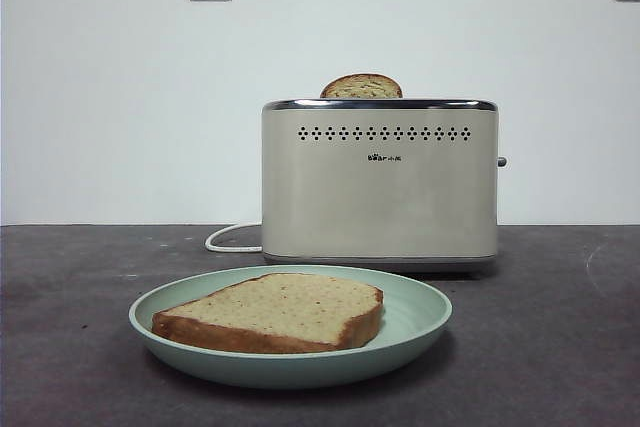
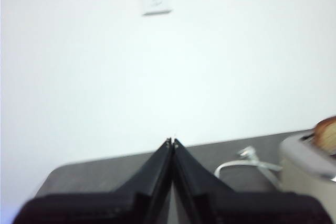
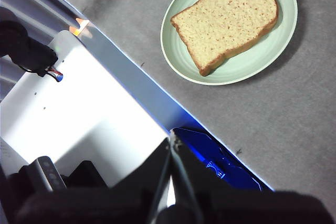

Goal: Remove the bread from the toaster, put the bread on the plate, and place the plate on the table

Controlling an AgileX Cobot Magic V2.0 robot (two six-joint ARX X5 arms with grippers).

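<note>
On grey table, plate before white wall.

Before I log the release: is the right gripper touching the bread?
Apart. The right wrist view shows the right gripper shut, with bare table between it and the bread.

Front view is evenly lit and sharp, with a soft shadow under the plate. Left wrist view is washed out and blurry; right wrist view has glare off a white surface.
</note>
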